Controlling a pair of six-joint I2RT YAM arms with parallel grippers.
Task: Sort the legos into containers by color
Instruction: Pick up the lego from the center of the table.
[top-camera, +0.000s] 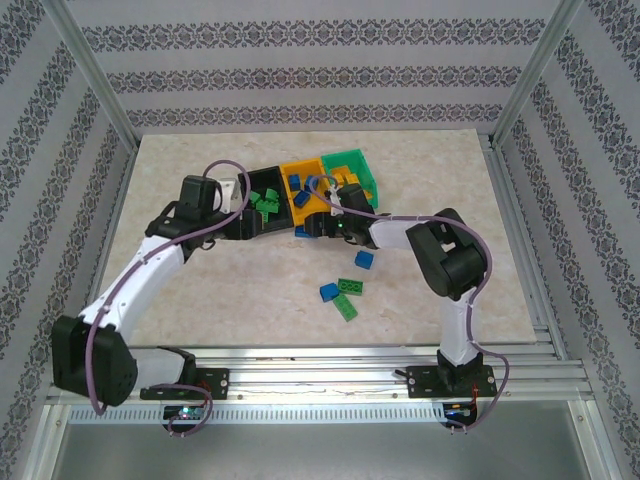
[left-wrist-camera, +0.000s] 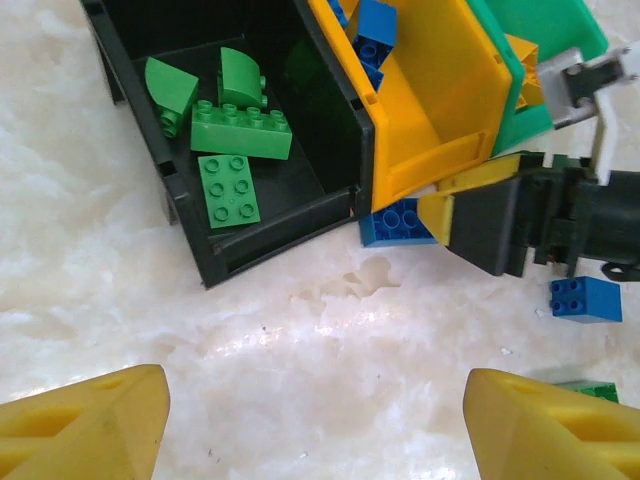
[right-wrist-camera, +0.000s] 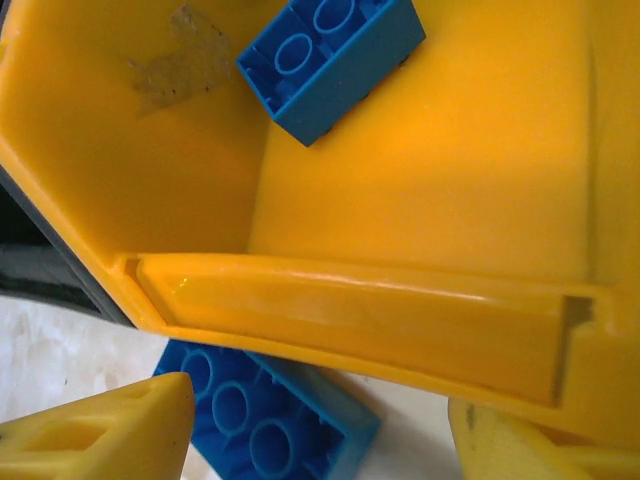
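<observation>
Left jaws wide and empty, right jaws wide above blue lego (right-wrist-camera: 265, 430), long axis roughly along yellow bin (right-wrist-camera: 400, 330) front.

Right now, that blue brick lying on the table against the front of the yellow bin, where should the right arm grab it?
Probably the half of the blue brick sticking out from under the lip of the yellow bin. Bring the right fingers straight down on the open side, across the two faces running away from the bin; its wall blocks the far face.
</observation>
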